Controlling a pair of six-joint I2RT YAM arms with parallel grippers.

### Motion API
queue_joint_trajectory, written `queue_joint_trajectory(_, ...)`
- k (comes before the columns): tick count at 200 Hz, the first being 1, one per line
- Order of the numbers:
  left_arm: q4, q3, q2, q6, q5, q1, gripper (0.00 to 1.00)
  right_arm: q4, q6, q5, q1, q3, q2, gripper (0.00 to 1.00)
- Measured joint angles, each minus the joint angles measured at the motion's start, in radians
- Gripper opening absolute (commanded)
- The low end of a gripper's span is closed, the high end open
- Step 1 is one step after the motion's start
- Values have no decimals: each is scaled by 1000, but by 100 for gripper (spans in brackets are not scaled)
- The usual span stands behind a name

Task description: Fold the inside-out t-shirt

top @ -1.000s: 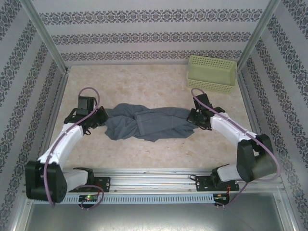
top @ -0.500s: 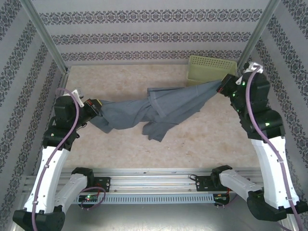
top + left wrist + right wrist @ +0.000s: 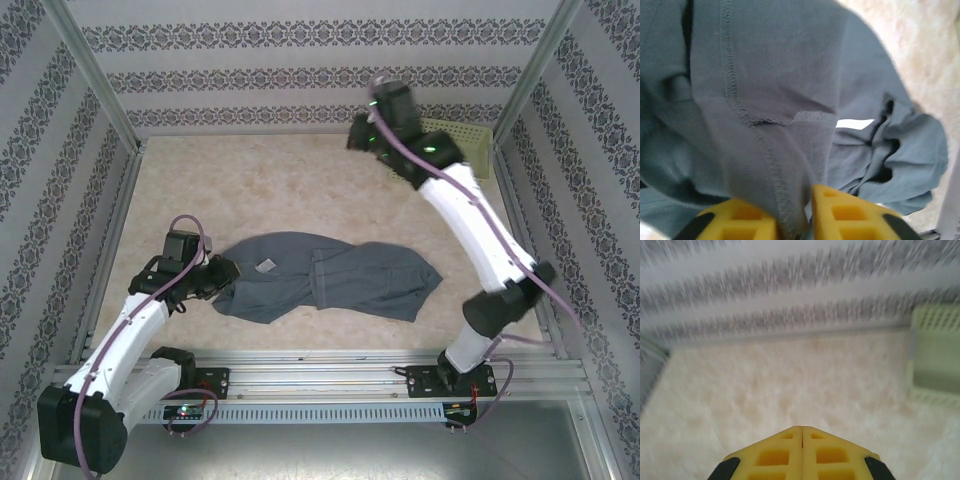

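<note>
The slate-grey inside-out t-shirt (image 3: 330,280) lies spread low on the table's near middle, seams outward, with a small white tag (image 3: 266,266) near its left part. My left gripper (image 3: 226,272) sits low at the shirt's left edge. In the left wrist view its yellow fingers (image 3: 840,212) stand slightly apart, and a stitched fold of the shirt (image 3: 770,100) hangs in the gap at my left gripper (image 3: 792,205). My right gripper (image 3: 360,135) is raised high over the back of the table, well clear of the shirt. Shut and empty, the right gripper (image 3: 801,428) looks down on bare tabletop.
A pale green perforated basket (image 3: 465,140) stands in the back right corner, partly behind the right arm, and appears as the basket (image 3: 935,365) at the right edge of the right wrist view. Patterned walls (image 3: 300,70) close in the table on three sides.
The right gripper has let go of the shirt and swung up toward the back middle. The shirt has dropped flat onto the table. The left arm moved toward the front and its fingers parted slightly.
</note>
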Motion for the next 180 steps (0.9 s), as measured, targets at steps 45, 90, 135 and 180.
queue_joint_trajectory(45,-161,228,66,125,-192,-184,68,48,72,-18,-23,-460,-125,31)
queue_joint_trajectory(90,-53,386,330,153,-246,-477,70,98,150,-30,-161,-743,-469,39)
queue_joint_trajectory(135,71,457,629,135,-239,-610,63,105,166,-53,-185,-908,-571,44)
queue_joint_trajectory(180,139,543,780,110,-230,-659,52,103,184,-65,-194,-1026,-630,47)
